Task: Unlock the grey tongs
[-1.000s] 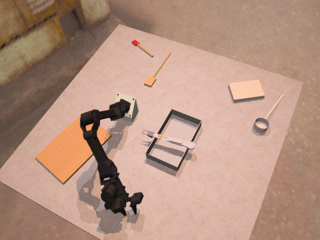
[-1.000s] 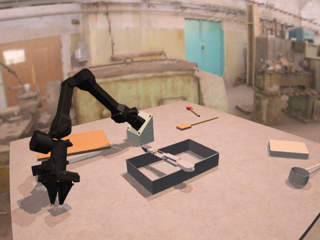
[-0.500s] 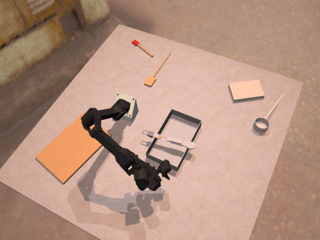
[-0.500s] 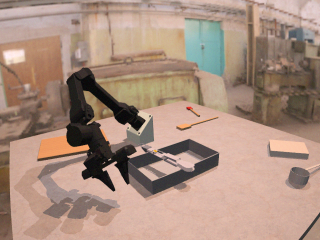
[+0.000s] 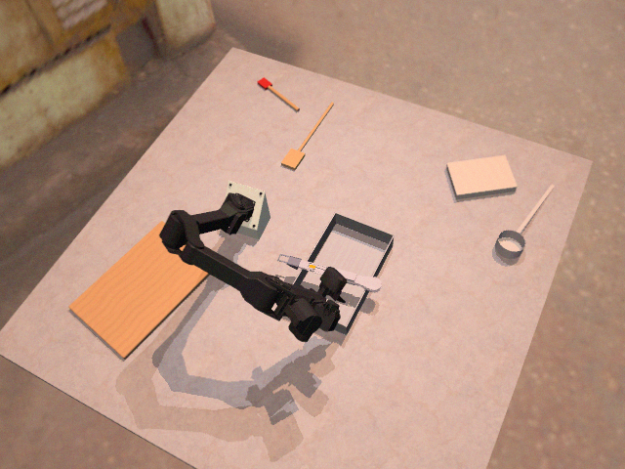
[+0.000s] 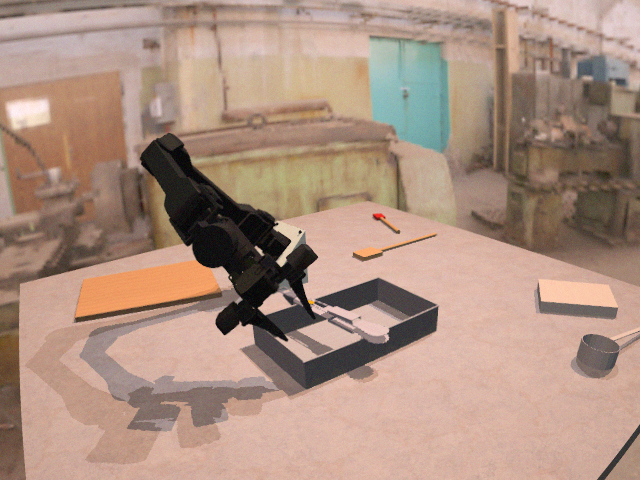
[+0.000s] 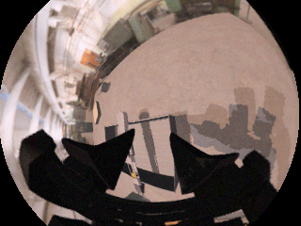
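The grey tongs (image 5: pixel 370 282) (image 6: pixel 373 330) (image 7: pixel 124 123) lie roughly level across the two long walls of the dark roasting tin (image 5: pixel 364 230) (image 6: pixel 337 363) (image 7: pixel 173 128), arms together. Their rounded end reaches past one wall, and the end near the orange mark past the other. My gripper (image 6: pixel 299 328) (image 7: pixel 152 133) is open and empty, pointing obliquely down above one end of the tin, beside the tongs. In the wrist view the tongs run partly behind the left finger. The wooden board (image 5: pixel 136 287) (image 6: pixel 144 289) holds nothing.
A red-headed tool (image 5: pixel 264 83) (image 6: pixel 378 216) and a wooden spatula (image 5: pixel 293 158) (image 6: pixel 368 253) lie beyond the arm's base (image 5: pixel 257 224). A pale block (image 5: pixel 481 175) (image 6: pixel 576 295) and a grey pan with a long handle (image 5: pixel 510 244) (image 6: pixel 597 353) stand on the tin's other side.
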Controlling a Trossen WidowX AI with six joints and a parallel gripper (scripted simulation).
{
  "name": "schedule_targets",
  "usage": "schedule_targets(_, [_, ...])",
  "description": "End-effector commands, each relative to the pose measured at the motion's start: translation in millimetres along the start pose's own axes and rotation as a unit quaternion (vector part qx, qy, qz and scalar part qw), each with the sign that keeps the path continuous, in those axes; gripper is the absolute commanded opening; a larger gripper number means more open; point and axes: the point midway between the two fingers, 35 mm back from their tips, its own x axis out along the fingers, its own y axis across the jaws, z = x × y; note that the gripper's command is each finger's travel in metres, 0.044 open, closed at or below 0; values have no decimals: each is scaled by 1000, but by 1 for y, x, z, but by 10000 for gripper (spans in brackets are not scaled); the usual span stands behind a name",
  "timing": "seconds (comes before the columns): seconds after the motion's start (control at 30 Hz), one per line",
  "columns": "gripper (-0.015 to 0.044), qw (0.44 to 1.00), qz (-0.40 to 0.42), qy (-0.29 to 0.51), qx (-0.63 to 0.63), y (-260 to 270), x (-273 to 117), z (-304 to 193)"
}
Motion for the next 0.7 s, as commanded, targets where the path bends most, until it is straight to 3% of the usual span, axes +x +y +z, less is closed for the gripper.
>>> schedule_targets(0.0, [260,998,5,53,-31,14,6,-24])
schedule_targets(0.27, [260,950,-1,261,-170,48,-8,-112])
schedule_targets(0.67, [260,948,-1,266,-173,47,-7,-105])
